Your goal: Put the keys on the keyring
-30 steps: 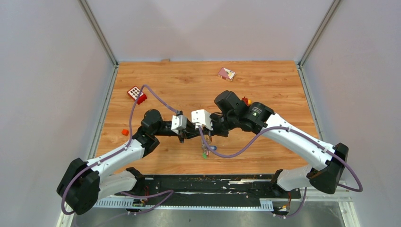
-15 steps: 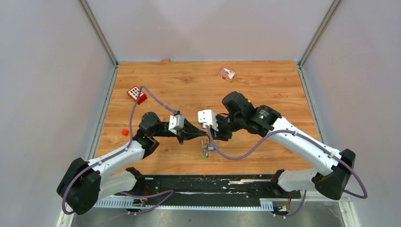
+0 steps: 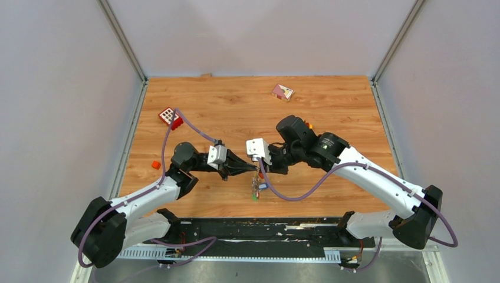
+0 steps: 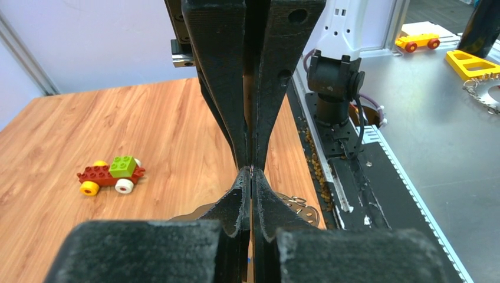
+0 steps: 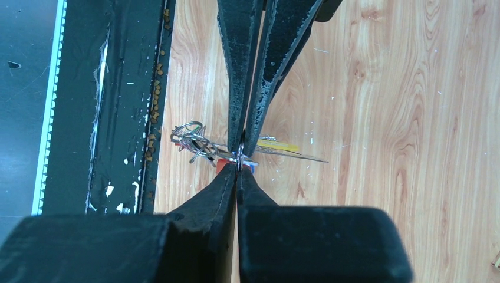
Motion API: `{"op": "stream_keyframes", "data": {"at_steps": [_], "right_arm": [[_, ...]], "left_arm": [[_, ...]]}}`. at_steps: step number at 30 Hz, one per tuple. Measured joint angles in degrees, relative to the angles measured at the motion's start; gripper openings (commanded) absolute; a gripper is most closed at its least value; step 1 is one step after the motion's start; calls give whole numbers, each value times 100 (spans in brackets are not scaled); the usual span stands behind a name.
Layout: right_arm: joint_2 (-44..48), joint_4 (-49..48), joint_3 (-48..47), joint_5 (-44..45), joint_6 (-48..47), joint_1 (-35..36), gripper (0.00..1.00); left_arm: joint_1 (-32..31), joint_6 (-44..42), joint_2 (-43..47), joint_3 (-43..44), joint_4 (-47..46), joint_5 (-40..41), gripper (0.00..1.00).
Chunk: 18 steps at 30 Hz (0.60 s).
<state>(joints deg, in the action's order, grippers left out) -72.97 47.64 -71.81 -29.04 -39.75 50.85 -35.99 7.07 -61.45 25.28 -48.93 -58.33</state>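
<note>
My left gripper [image 3: 255, 168] and right gripper [image 3: 260, 169] meet tip to tip above the front middle of the wooden table [image 3: 236, 106]. Both are shut on a thin metal keyring [image 5: 239, 158], seen edge-on between the tips. A bunch of keys [image 3: 255, 187] with red, blue, green and yellow heads hangs below them. In the right wrist view the keys [image 5: 277, 146] fan out beside a small cluster of wire rings [image 5: 188, 137]. In the left wrist view my shut fingertips [image 4: 243, 177] touch the right gripper's; key blades [image 4: 298, 206] show below. No large toothed loop lies on the table.
A red block with white squares [image 3: 170, 117] lies at the left, a small orange piece [image 3: 155, 164] near the left edge, a pink card [image 3: 282, 91] at the back. A toy brick car [image 4: 112, 174] stands behind the right arm. A black rail [image 3: 259, 227] runs along the near edge.
The meeting point of the two grippers has hardly moved. The key bunch still hangs below them.
</note>
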Motion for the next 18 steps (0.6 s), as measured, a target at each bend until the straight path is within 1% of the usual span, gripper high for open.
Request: {"op": "stream_keyframes", "data": {"at_steps": [10,13,18], "right_arm": [[0,-39,63,-133,-2,0,1],[2,-50,79,-160,-4,0,3],[59,-201,227,-199,-28,0,10]], "left_arm": [[9,59,0,-68,-133,-72,0],[9,66,0,-81,-170,-96,0],[9,142,0,-103,-229,-144,0]]}}
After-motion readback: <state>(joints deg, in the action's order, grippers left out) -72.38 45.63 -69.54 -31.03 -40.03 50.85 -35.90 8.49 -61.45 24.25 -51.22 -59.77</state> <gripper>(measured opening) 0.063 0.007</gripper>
